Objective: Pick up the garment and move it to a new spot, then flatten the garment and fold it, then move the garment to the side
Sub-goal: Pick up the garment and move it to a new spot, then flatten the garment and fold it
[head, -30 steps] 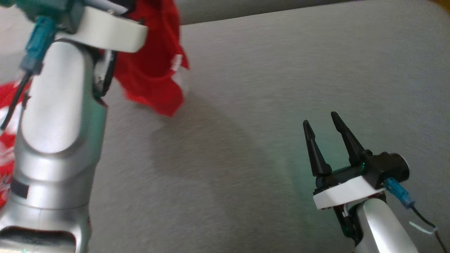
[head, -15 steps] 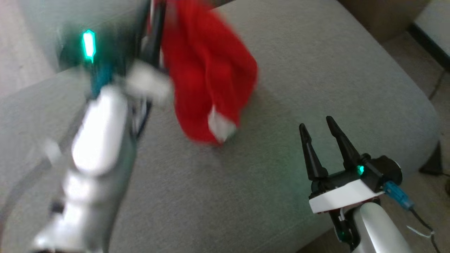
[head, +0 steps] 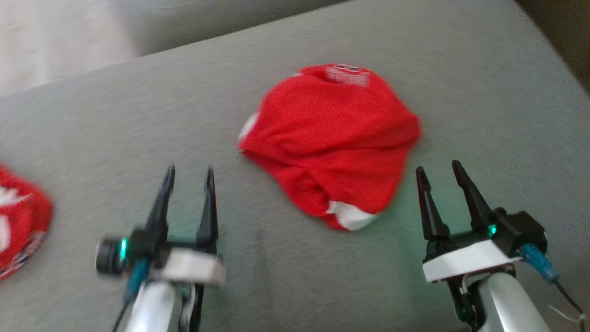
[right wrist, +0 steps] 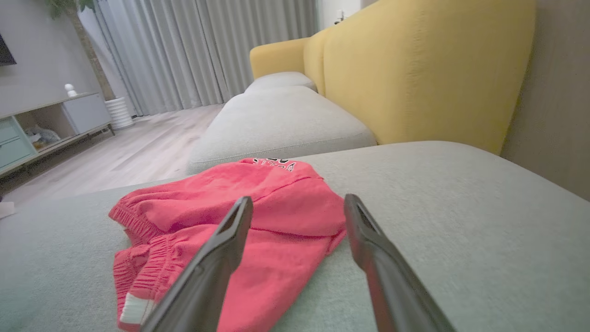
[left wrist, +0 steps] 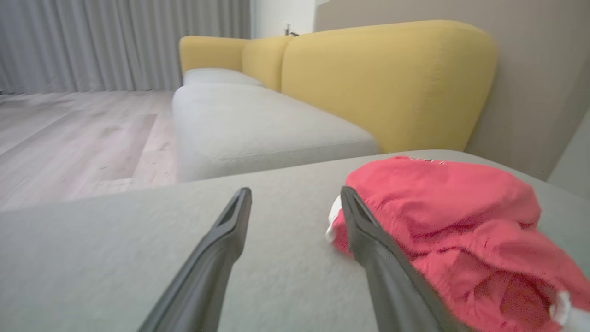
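My left gripper (head: pixel 190 169) and my right gripper (head: pixel 438 167) both hold nothing, and each has its jaws spread wide. The red shorts (head: pixel 329 143) lie crumpled on the grey cushion (head: pixel 115 138) ahead of me, nearer my right gripper and touching neither. White trim (head: pixel 352 220) shows at their near edge. The print (head: pixel 348 74) at their far edge is too blurred to read. At my far left, a second red garment (head: pixel 18 226) is cut off by the frame's edge.
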